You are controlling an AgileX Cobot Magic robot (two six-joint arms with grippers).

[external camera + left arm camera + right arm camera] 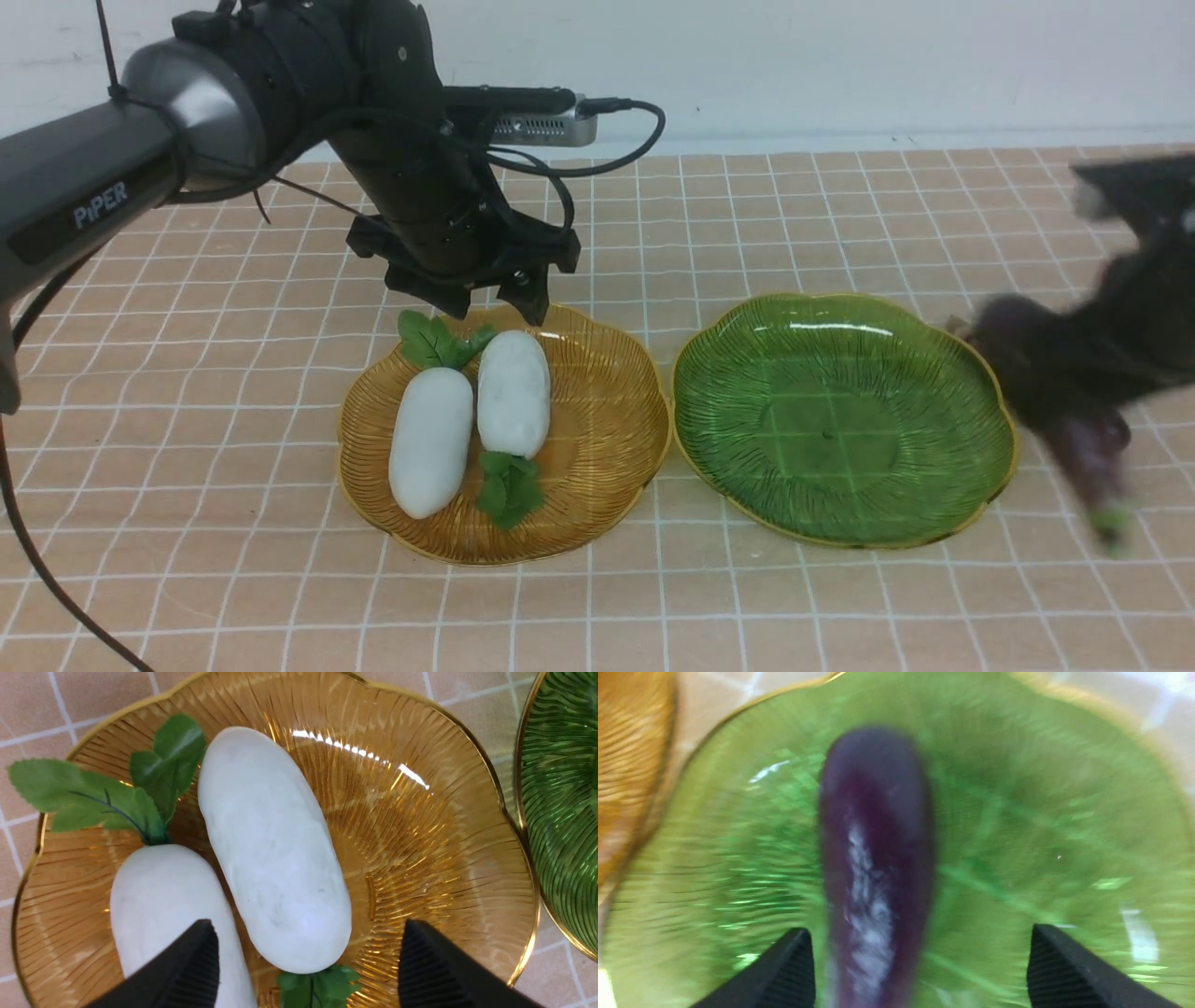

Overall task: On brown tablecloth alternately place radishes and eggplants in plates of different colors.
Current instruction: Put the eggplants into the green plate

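Two white radishes (pixel 431 453) (pixel 513 392) lie side by side in the amber plate (pixel 607 439), leaves pointing opposite ways. My left gripper (pixel 490 313) hangs open high above the plate with nothing between its fingers; in the left wrist view it (pixel 308 926) looks down on both radishes (pixel 275 849). To the right is the green plate (pixel 840 420). My right gripper (pixel 920 933) is open over it, its jaws much wider than the blurred purple eggplant (pixel 878 858) between them. The front view shows that eggplant (pixel 1088 448) smeared at the green plate's right rim.
The brown tablecloth (pixel 233 560) covers the table up to a white wall. A silver box with a black cable (pixel 546 126) sits on my left wrist, above the back of the cloth. My left arm's cable (pixel 37 560) hangs down at the left edge.
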